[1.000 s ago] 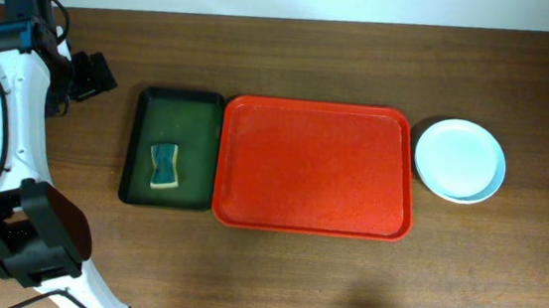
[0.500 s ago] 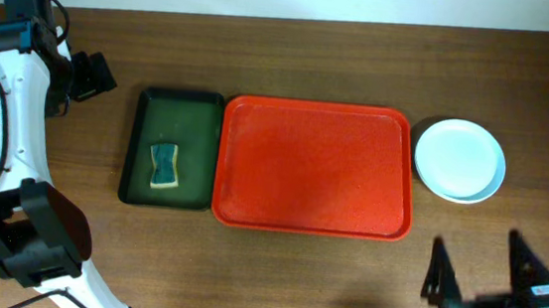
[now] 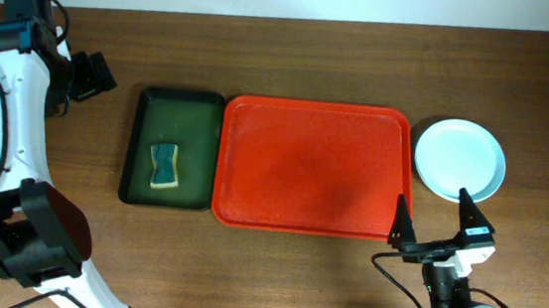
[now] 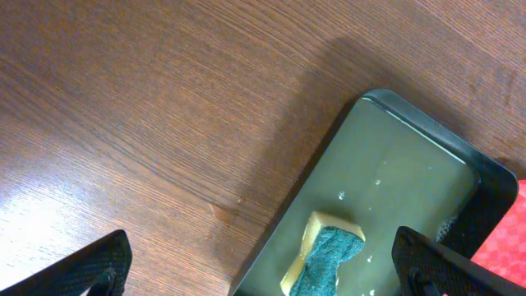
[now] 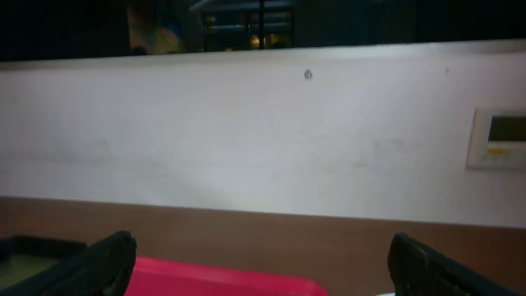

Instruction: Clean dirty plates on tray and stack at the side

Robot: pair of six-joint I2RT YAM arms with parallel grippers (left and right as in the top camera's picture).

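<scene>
Forward comes the right claw (image 3: 434, 231), fingers wide apart, holding nothing. Just past it sits the stack of round pale plates (image 3: 458, 158), beside the big red plastic tray (image 3: 313, 167), which holds none, so the job isn't done yet. Far off, the left claw (image 3: 90, 73) is open too.

Dark brown wood-grain tabletop (image 3: 294, 275) spreads across the overhead view. Behind it rises a plain white wall (image 5: 246, 140) with a small pale panel (image 5: 497, 138) mounted at right. Above that sits dark glass (image 5: 246, 20), catching reflected lights.
</scene>
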